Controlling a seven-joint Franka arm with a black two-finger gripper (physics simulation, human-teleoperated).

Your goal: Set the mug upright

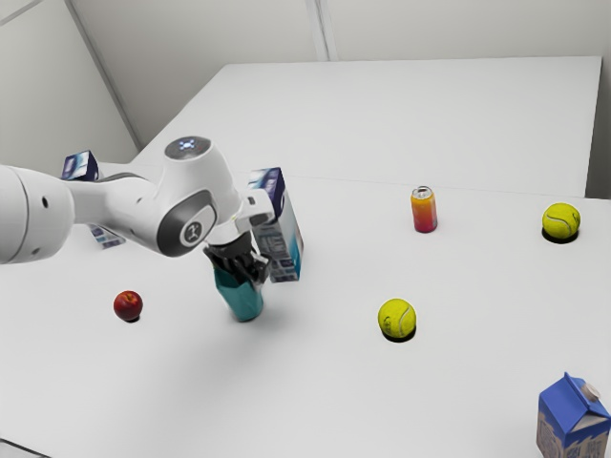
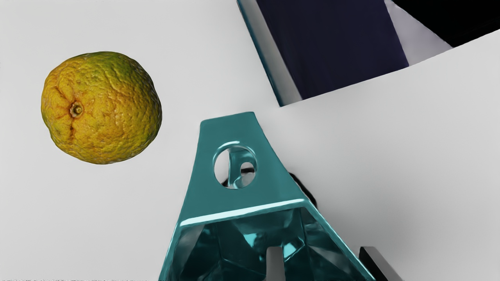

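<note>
In the exterior view my gripper (image 1: 244, 271) is over the upper end of the teal mug (image 1: 244, 303), partly hiding it. The mug looks roughly upright, its base at or close to the table. Down in the wrist view, the gripper (image 2: 321, 259) stands open across the wall of the mug (image 2: 250, 203): one finger (image 2: 275, 263) is inside the mouth and the other is outside. A space shows between the inner finger and that wall. The mug's mouth faces the camera, and its handle with a round hole points away from my hand.
A tall carton (image 1: 286, 239) stands close beside the mug, and an orange (image 2: 101, 107) lies near the handle. Elsewhere are a red fruit (image 1: 128, 305), a can (image 1: 424, 210), tennis balls (image 1: 397, 319) (image 1: 561, 221), a blue carton (image 1: 573, 420) and another carton (image 1: 80, 166) behind the arm.
</note>
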